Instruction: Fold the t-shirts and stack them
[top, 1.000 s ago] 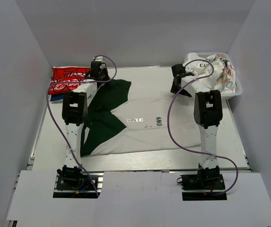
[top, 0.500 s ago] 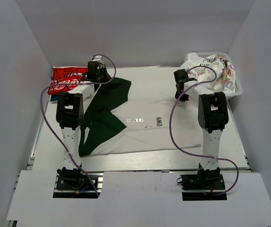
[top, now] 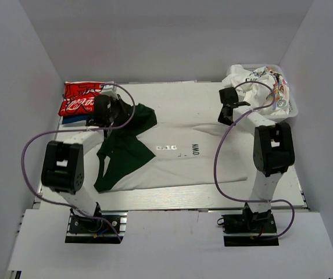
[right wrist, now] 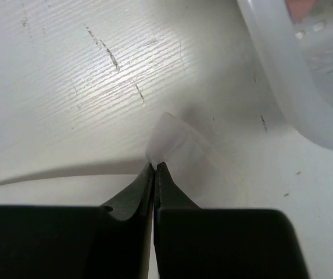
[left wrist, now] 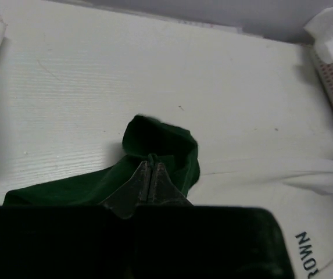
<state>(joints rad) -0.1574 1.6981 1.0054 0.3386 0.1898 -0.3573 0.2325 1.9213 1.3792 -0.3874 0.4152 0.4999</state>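
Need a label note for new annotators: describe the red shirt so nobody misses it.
Go to the far left corner of the white table. A red t-shirt lies bundled there, beside the green-and-white t-shirt. It alone is bright red with white Coca-Cola script; the green-and-white one has a different print.

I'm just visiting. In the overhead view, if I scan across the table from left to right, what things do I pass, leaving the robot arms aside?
red Coca-Cola t-shirt → green-and-white printed t-shirt → white mesh basket
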